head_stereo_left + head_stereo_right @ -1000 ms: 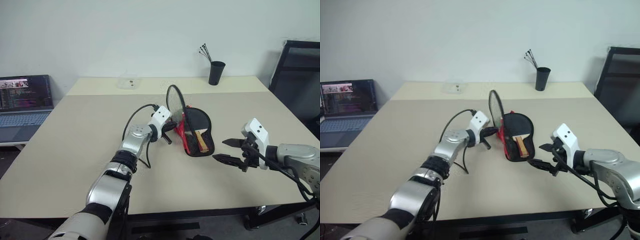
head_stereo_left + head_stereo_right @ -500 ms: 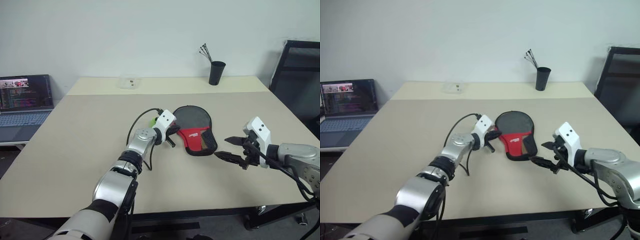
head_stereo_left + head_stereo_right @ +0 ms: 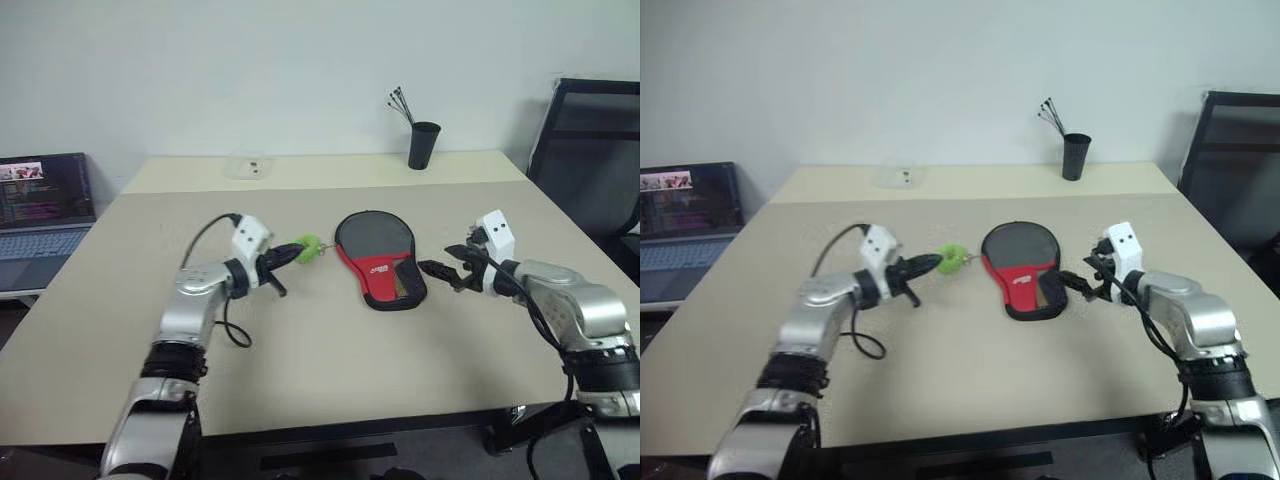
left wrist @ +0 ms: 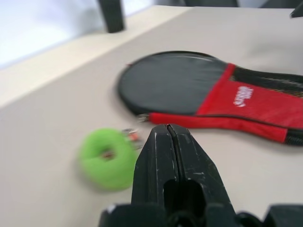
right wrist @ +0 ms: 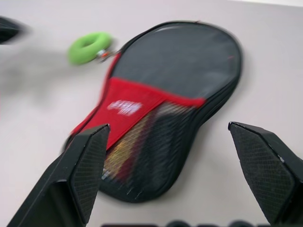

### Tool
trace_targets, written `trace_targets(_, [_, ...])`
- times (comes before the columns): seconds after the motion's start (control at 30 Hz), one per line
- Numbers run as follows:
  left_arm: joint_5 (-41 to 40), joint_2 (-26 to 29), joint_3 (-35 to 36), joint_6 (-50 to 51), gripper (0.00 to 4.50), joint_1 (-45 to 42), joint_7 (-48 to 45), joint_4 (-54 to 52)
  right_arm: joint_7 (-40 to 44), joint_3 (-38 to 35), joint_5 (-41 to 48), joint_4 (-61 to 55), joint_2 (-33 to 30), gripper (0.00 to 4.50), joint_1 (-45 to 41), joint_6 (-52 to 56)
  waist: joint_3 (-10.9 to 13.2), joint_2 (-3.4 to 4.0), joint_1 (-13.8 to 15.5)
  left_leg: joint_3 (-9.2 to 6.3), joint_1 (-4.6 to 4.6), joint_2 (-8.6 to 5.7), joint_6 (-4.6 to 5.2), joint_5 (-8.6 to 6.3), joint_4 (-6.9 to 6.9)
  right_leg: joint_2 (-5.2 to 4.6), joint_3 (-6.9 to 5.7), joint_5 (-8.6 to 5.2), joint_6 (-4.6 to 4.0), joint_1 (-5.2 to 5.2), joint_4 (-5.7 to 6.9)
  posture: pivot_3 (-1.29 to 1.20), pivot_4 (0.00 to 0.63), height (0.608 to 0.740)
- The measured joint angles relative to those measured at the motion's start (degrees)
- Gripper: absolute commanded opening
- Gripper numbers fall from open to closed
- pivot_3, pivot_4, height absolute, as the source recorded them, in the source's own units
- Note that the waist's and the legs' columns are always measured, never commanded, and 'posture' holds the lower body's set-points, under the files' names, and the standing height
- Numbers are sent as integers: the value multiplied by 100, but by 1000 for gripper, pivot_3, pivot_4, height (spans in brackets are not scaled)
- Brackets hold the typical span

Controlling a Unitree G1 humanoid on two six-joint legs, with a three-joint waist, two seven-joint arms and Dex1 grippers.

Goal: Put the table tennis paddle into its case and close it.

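Paddle handle, tan, shows faintly through the black mesh at the narrow end of the case (image 3: 379, 264), so the paddle (image 5: 124, 152) lies inside the pouch; its head is hidden under the fabric. The case lies flat near the middle of the table (image 3: 330, 350), round end toward the far side, red panel across the near half. The red panel carries a small white logo, too blurred to read. A lime-green ring tag (image 3: 308, 245) lies on the table just beside the case's left edge, joined to it by a small metal link. The left gripper (image 3: 291, 252) points level at the tag from the left, its fingers clenched together with nothing between them, the tips close to the ring; whether they touch it cannot be told. The right gripper (image 3: 433, 272) sits just right of the case's narrow end, fingers spread wide and empty, aimed at the mesh. Farther off stand a black cup (image 3: 423, 145) with thin sticks at the far edge, a small clear box (image 3: 246, 165) at the far left, a laptop (image 3: 42, 205) off the table's left side and a black chair (image 3: 590, 160) on the right. A second ago the case stood open, its flap raised upright with the paddle's handle bare inside and the left gripper at the flap; now the flap is down, the left gripper has drawn away to the left, and the right gripper has come forward to the case's end.
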Motion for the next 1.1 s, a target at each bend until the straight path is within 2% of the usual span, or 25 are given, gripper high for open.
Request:
trace_targets(0.23, [-163, 83, 93, 650, 9, 442, 351, -903, 128, 283, -679, 2084, 638, 4379, -756, -923, 0, 0, 28, 3, -7, -6, 0, 0, 0, -10, 1, 8, -13, -1, -5, 0, 150, 740])
trace_targets(0.5, [-204, 162, 94, 842, 9, 468, 491, -1151, 194, 272, -1164, 3827, 798, 4379, -1315, -1733, 0, 0, 5, 4, -5, -4, 0, 0, -2, -10, 1, 13, -22, -2, -3, 0, 150, 740])
trace_targets(0.8, [-204, 186, 50, 857, 9, 467, 549, -1188, 529, 362, -1667, 4687, 951, 4379, -1814, -2197, 0, 0, -16, 6, 0, 0, 0, 0, -2, -11, 4, 14, -24, -2, -1, 0, 150, 740])
trace_targets(1.1, [-204, 218, 45, 854, 9, 466, 550, -1188, 676, 367, -1954, 5079, 1161, 4379, -2064, -2285, 0, 0, -39, 9, 8, 19, 0, 0, -3, -11, 7, 15, -25, -2, 1, 0, 150, 740])
